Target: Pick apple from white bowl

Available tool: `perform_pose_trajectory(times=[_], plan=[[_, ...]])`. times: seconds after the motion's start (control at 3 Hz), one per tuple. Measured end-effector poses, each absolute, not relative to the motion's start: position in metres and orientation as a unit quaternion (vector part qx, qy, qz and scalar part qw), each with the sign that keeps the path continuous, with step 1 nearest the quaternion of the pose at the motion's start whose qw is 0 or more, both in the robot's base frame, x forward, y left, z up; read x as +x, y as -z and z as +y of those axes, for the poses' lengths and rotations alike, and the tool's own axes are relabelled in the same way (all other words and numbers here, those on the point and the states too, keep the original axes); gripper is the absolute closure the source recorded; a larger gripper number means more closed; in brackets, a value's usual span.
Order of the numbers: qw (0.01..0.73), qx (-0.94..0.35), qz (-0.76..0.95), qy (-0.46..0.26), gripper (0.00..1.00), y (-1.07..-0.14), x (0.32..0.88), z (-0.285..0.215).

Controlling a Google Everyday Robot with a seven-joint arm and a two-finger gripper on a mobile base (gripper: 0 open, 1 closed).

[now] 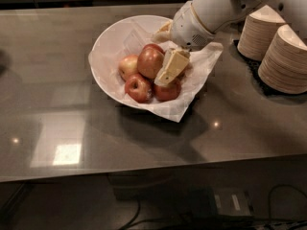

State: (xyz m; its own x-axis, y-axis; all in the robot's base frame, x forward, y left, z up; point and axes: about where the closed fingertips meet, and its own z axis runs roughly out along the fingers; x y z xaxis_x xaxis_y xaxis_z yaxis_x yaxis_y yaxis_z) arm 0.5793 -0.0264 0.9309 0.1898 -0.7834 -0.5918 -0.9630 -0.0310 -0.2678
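A wide white bowl (101,56) is seen standing on a grey glossy counter (96,138), towards the far side and a little left of the middle, and it is lined with crumpled white paper (204,61) whose corners are draped over the near and right rim. A small pile of apples (149,62) is held in the bowl: the largest, red and yellow, is set at the centre, a paler one (128,66) is placed to its left, two red ones (138,87) are laid at the near side, and part of another is glimpsed behind. The white arm (216,8) is brought in from the upper right and is angled down over the right half of the bowl. The gripper (164,56) is positioned inside the bowl, directly above the right side of the pile, and it is held released, with nothing clasped in it. Its cream fingers (171,68) are spread apart: one is laid across the apples at the right of the pile, just beside the largest apple, while the other is seen higher up near the far rim. To the right, well apart from the white bowl, two stacks of beige paper bowls (283,61) are set upside down on a dark mat (249,63)
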Motion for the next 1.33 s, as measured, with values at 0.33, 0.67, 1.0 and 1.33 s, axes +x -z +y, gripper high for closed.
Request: perform_pose_trajectory(times=[0.33, 0.67, 1.0, 1.33], plan=[[0.317, -0.716, 0.603, -0.151, 0.25, -0.931, 0.586, -0.010], [0.315, -0.723, 0.595, -0.158, 0.25, -0.926, 0.589, 0.000], [0.315, -0.723, 0.593, -0.159, 0.25, -0.925, 0.590, 0.001], [0.310, -0.721, 0.598, -0.162, 0.44, -0.914, 0.590, 0.000]])
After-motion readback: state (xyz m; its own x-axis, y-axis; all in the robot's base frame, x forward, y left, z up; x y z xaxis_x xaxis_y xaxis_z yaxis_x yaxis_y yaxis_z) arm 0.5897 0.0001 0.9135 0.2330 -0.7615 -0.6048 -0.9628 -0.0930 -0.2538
